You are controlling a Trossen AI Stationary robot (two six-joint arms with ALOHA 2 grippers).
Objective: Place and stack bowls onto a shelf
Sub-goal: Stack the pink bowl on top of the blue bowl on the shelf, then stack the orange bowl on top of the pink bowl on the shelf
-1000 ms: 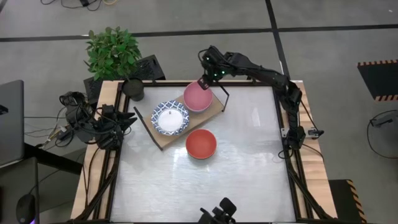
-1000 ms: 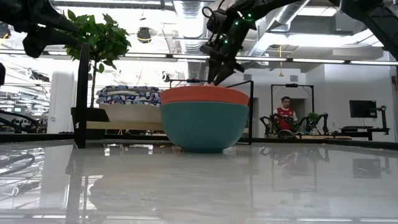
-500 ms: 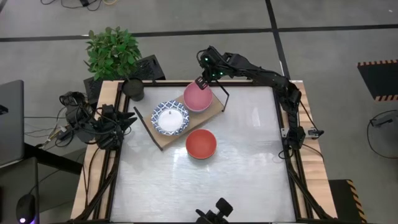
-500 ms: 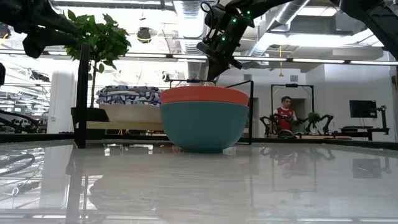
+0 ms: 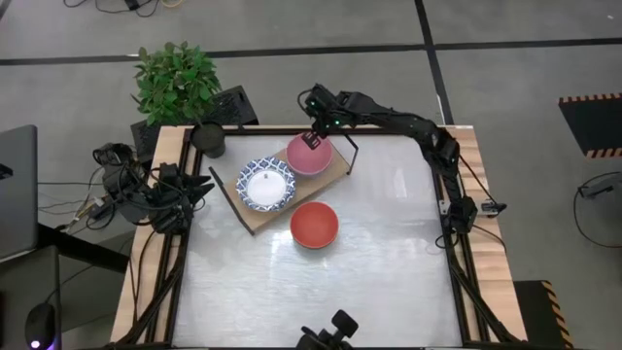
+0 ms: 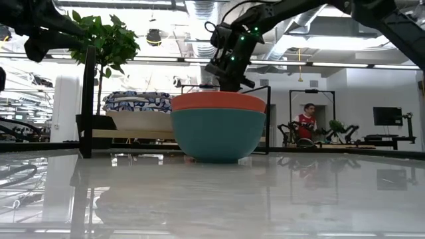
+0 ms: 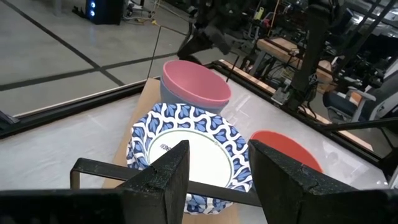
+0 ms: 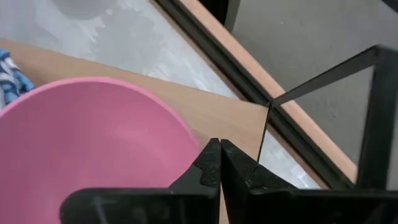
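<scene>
The shelf [image 5: 335,171], a flat rectangular light-wood board on thin black wire legs, stands slantwise on the pale glossy tabletop [image 5: 389,253] toward its far side, and it carries two groups of bowls. One is a stack of shallow white-centred bowls with blue patterned rims [image 5: 266,184]; how many lie in it cannot be told. The other is a plain pink bowl [image 5: 308,154] nested in a plain blue bowl [image 7: 171,94], whose wall shows beneath it in the left wrist view. Off the shelf, just beside its near edge on the tabletop, an orange-red bowl [image 5: 314,225] sits inside a deeper teal bowl [image 6: 218,136], so four plain bowls can be counted. The right gripper [image 5: 313,140] hovers over the far rim of the pink bowl; in its wrist view its jaws are pressed together with nothing between them, their tips just above that rim. The left gripper [image 7: 214,174] waits at the tabletop's left edge, its jaws parted and holding nothing, facing the patterned stack. A potted green plant [image 5: 176,80] stands just inside the far left corner.
</scene>
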